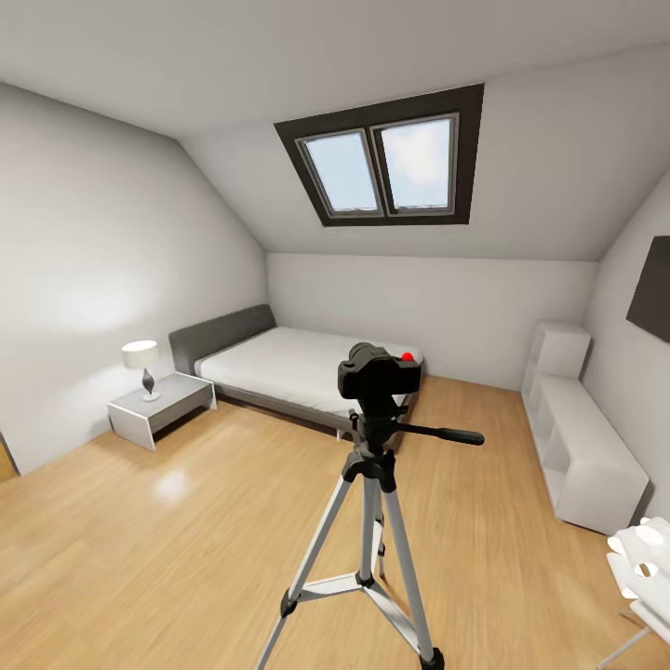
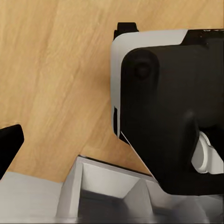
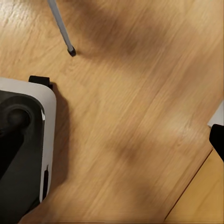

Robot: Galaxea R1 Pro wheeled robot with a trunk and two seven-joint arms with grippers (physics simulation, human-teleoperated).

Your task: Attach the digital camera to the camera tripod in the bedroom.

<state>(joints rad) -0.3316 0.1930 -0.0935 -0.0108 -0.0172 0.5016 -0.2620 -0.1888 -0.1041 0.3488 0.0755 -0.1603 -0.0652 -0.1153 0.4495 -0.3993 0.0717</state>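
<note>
Bedroom, white-walled, with a sloped ceiling and a dark-framed skylight (image 1: 386,167) in the upper middle of the head view. A camera tripod (image 1: 368,549) stands at lower centre on the glossy light wood floor (image 1: 140,549): thin silver metal legs, black joints, and a black head with a long pan handle reaching right. The digital camera (image 1: 377,374) sits on top of that head, a chunky matte black body with a small red round button at its upper right. Behind it lie a grey-framed bed (image 1: 279,358) with a smooth white mattress, and at left a white boxy nightstand (image 1: 158,409) bearing a lamp (image 1: 141,365). A white cubby shelf (image 1: 577,447) lines the right wall under a flat dark panel (image 1: 651,288). In the right wrist view one slim tripod leg ends in a black foot on the planks. Both hands are spread.
</note>
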